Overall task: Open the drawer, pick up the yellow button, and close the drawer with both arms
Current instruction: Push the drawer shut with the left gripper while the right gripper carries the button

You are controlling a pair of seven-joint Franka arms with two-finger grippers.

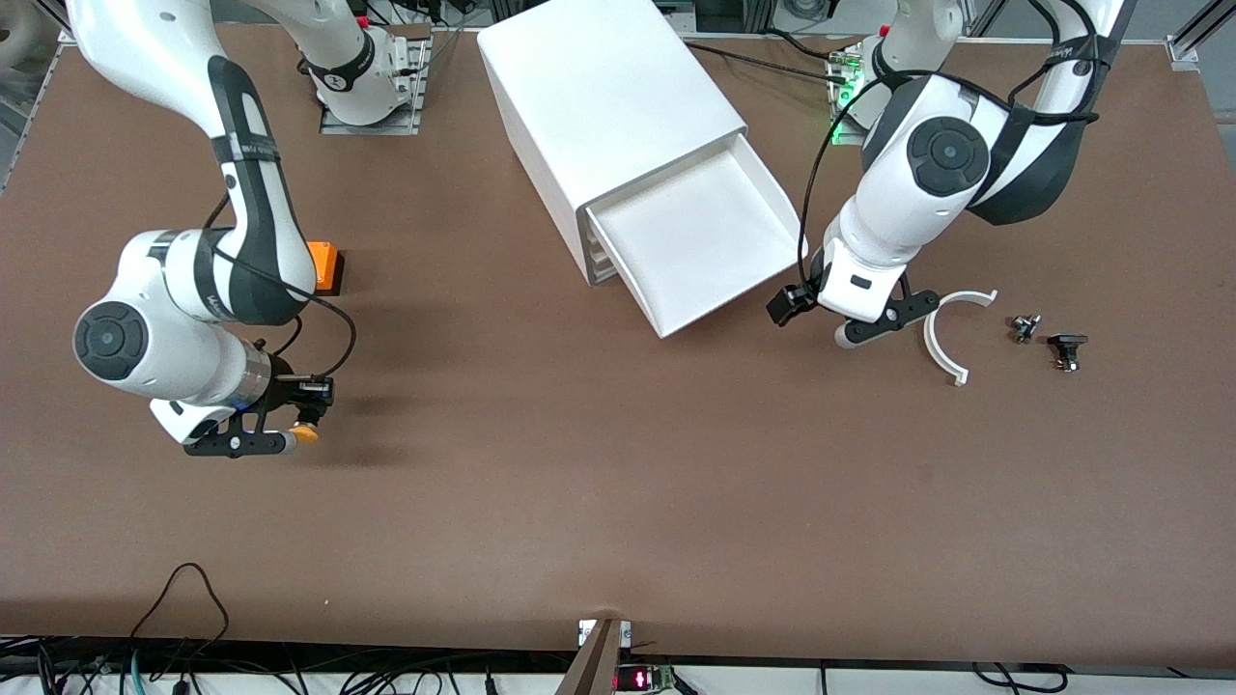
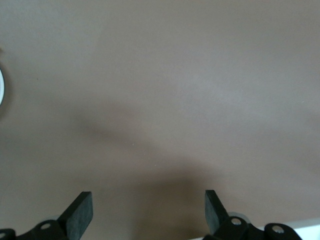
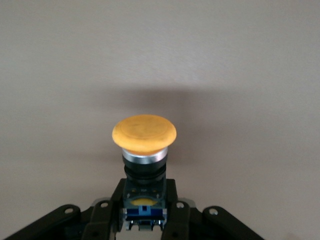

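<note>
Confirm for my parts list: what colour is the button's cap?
Yellow cap on the button; the right wrist view shows it best.

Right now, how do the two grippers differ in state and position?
The right gripper is shut on the button over bare table near the orange cube; the left gripper is open and empty, beside the pulled-out drawer. Both are black and two-fingered.

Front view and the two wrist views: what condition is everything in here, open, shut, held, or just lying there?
Top white plastic drawer: pulled open, nothing visible inside.
Tiny yellow-capped button: gripped above bare table.
Right gripper: shut on the button.
Left gripper: open, holding nothing, beside the drawer.
Orange cube: resting on the table.
White curved piece: lying flat.
Small black parts: lying loose.
</note>
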